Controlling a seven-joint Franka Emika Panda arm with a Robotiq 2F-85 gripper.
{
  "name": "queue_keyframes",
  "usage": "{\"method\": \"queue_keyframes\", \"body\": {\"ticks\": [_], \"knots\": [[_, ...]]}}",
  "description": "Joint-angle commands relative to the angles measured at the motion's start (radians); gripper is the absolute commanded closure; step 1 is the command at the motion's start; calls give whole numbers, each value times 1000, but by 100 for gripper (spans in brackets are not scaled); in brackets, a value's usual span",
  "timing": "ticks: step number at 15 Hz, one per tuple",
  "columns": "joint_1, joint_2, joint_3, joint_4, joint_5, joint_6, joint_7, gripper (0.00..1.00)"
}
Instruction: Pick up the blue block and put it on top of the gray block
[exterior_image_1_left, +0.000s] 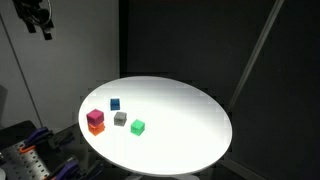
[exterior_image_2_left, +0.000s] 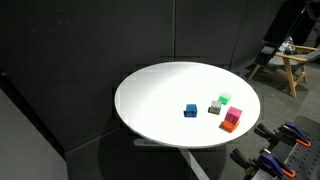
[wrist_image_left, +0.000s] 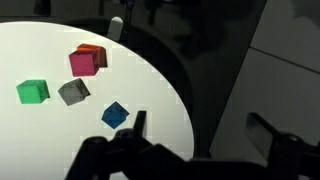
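On round white table, blue block near gray block, not touching. High above and aside, gripper released, jaws spread wide, grasping nothing.

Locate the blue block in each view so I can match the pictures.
Exterior view: blue block left of centre, just behind the gray block.
Exterior view: blue block right of centre, left of the gray block.
Wrist view: blue block lower middle, below-right of the gray block.
Shared landmark: the gray block beside it.
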Motion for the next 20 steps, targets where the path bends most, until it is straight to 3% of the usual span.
{"method": "queue_keyframes", "body": {"ticks": [1,12,20], "knots": [[-32,5,3,9,-10,29,8,0],[-135,138,-31,64,-52,157,13,0],[-209,257,-49,114,-83,197,93,0]]}}
